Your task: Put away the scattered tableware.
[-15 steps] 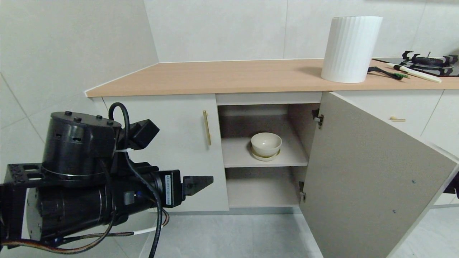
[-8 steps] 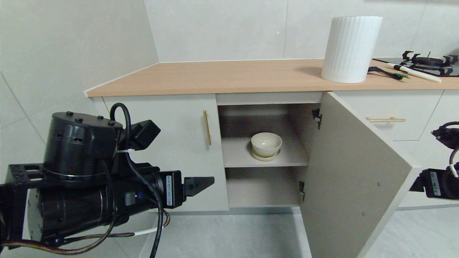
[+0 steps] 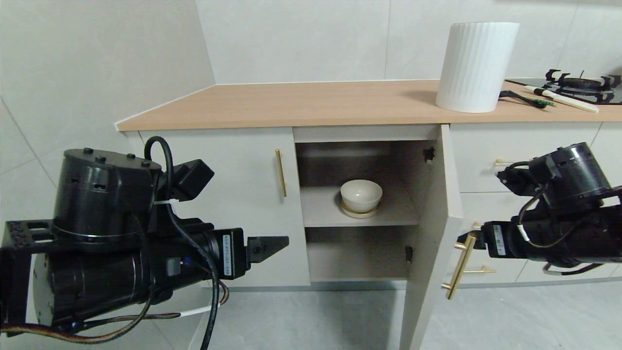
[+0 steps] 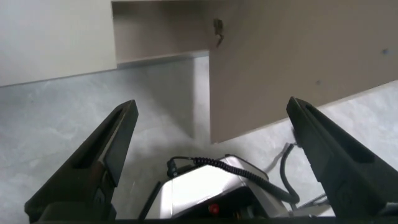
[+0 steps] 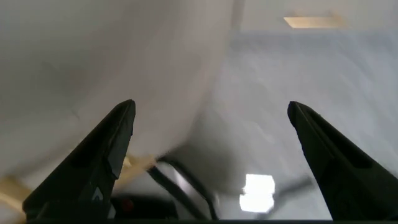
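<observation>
Meanwhile the cabinet door had swung from wide open to nearly edge-on to the head camera, roughly half shut. Its gold door handle now faced outward on the right. The right gripper, which half a second before was just entering at the right edge, had travelled leftward and sat at the upper end of that handle. Whether it touched the bar could not be made out. Its jaws were released, the fingers spread wide in the right wrist view.

The left gripper had barely shifted. It hung low in front of the closed left-hand door, jaws likewise released, with its fingers far apart above the floor.

The bowl had stayed on its saucer on the upper shelf, near the shelf's front edge and about mid-width.

On the worktop a ribbed white container stood near the front edge toward the right end. Two utensils lay just beside it, toward the gas hob, which the picture's right edge cut off.

The door's edge hid the right-hand strip of both shelves, and the right arm covered parts of the drawer handles behind it. The pale surface close to the right wrist camera could not be identified with certainty.
</observation>
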Robot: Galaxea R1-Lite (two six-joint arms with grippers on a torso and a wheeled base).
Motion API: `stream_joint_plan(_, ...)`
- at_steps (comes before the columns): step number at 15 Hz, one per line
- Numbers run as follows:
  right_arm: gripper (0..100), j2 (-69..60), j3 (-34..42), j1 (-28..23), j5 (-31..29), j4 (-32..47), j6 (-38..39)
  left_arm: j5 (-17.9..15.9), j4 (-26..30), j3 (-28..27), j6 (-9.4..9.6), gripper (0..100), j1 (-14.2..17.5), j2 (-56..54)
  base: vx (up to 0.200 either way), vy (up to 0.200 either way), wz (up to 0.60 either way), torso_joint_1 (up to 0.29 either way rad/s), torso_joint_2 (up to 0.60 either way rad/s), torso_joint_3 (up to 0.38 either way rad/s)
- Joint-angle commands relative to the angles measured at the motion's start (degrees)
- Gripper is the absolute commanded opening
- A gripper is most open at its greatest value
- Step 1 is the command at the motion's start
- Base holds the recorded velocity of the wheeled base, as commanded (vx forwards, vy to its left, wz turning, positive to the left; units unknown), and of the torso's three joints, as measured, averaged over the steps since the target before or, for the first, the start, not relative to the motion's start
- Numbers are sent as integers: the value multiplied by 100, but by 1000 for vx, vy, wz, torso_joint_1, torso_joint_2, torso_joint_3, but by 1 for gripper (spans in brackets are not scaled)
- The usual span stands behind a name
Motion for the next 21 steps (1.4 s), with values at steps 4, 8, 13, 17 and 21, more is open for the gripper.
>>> stream_joint_plan(4, 100, 1065, -630, 242, 627, -464, -21, 6, -28, -1, 5, 100, 1, -5, 0, 0, 0, 0, 0, 0)
stream_joint_plan(8, 100, 1478, -727, 242, 996, -728, 14, 24, -28, 7, 5, 100, 1, 12, 0, 0, 0, 0, 0, 0)
stream_joint_plan(13, 100, 2031, -691, 418, 961, -1475, 199, 103, -28, 7, 5, 100, 1, 21, 0, 0, 0, 0, 0, 0)
stream_joint_plan(17, 100, 2225, -709, 532, 935, -1800, 304, 94, -20, 16, 23, 100, 1, 12, 0, 0, 0, 0, 0, 0)
stream_joint_plan(21, 100, 2348, -709, 576, 785, -2099, 524, 94, -11, 7, 14, 100, 1, 39, 150, 0, 0, 4, 2, 2)
